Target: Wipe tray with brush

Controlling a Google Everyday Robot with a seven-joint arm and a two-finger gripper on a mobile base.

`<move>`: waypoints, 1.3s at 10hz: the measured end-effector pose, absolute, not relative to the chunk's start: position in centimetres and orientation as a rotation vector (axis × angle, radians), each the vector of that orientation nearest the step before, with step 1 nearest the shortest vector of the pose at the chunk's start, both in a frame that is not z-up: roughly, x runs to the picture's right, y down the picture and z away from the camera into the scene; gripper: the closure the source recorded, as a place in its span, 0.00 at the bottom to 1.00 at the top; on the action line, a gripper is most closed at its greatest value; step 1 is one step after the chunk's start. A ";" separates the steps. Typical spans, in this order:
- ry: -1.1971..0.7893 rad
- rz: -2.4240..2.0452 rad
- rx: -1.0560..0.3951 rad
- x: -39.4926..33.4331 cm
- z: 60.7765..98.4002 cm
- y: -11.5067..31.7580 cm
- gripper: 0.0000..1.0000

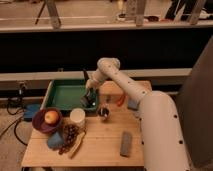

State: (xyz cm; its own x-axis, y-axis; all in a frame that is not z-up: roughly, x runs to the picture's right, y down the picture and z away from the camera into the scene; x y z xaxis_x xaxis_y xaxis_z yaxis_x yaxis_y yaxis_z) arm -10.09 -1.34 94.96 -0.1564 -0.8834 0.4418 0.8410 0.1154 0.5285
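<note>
The green tray [62, 95] lies at the back left of the wooden table. My gripper [90, 94] hangs over the tray's right end, close to its right rim. It is shut on the brush [85, 77]. The thin black handle sticks up and to the left above the gripper. The dark bristle head reaches down to the tray floor near the front right corner. The arm comes in from the right, bending over the table.
A purple bowl [44, 121] with an apple stands in front of the tray. A white cup [77, 117], grapes [70, 134] and a blue object [55, 140] are nearby. A small metal cup [103, 111], an orange-handled tool [120, 100] and a grey block [126, 143] lie to the right.
</note>
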 end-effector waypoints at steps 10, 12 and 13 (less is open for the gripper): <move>-0.991 -1.535 0.119 -20.3 94.7 -1.2 1.00; -1.009 -1.536 0.116 -19.2 93.1 0.8 1.00; -1.001 -1.540 0.112 -18.0 92.5 1.4 1.00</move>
